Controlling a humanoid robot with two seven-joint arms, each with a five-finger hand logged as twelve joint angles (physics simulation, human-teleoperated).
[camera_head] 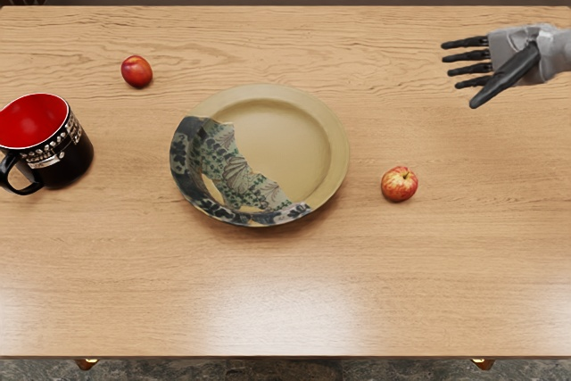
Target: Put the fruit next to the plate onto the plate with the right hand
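A tan plate point(303, 122) with a dark leafy pattern on its left part lies in the middle of the table. Just right of it sits a red-yellow apple point(399, 183), a short gap from the rim. A second, redder fruit point(136, 70) lies further off at the upper left. My right hand point(475, 67) hovers at the upper right, well above and to the right of the apple, its dark fingers spread and holding nothing. The left arm does not show.
A black mug with a red inside point(40, 142) stands at the left edge of the table. A brick wall runs behind the table's far edge. The wooden table top point(285, 292) stretches wide in front of the plate.
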